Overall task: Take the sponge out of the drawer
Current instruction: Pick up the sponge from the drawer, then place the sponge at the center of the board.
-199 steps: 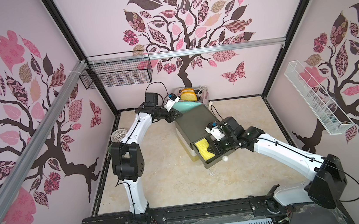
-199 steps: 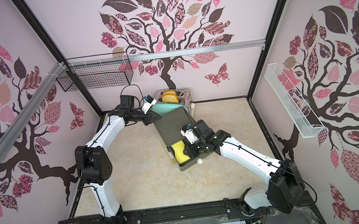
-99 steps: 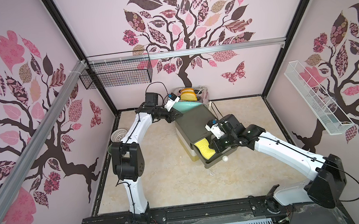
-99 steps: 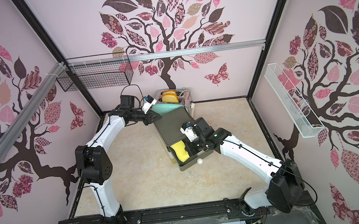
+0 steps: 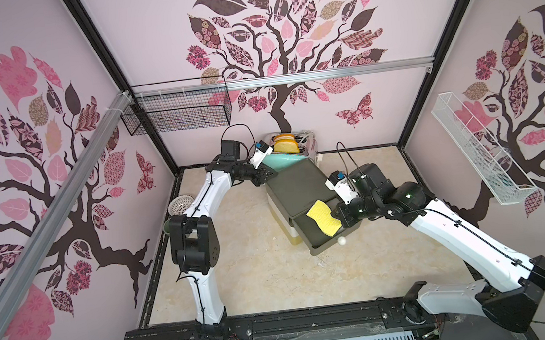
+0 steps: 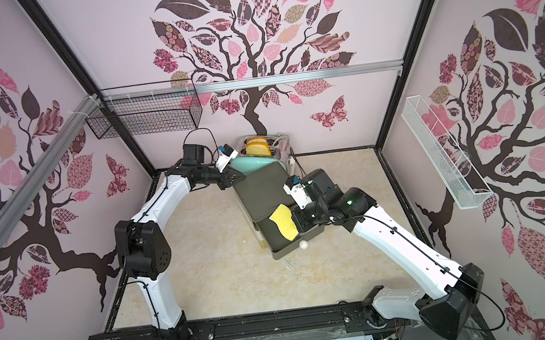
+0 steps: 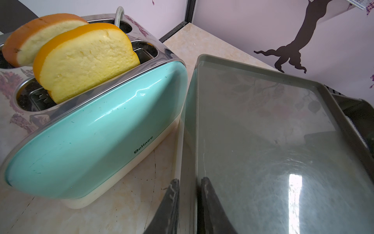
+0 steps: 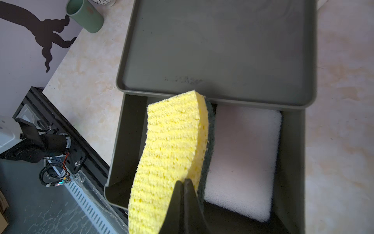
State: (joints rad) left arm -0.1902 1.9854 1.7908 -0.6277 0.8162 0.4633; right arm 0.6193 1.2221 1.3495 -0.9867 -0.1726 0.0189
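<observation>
Your right tool is clamped on the sponge, with both fingers pressed together on its yellow edge. The sponge stands tilted on its edge above the open drawer, and its green scouring side is turned to the white pad that lies on the drawer floor. In both top views the far end of the sponge reaches the cabinet from which the drawer is pulled. Whether the sponge touches the drawer floor, you cannot tell. Your left tool is closed on the rim of the cabinet at the corner far from the drawer, just beside the toaster.
</observation>
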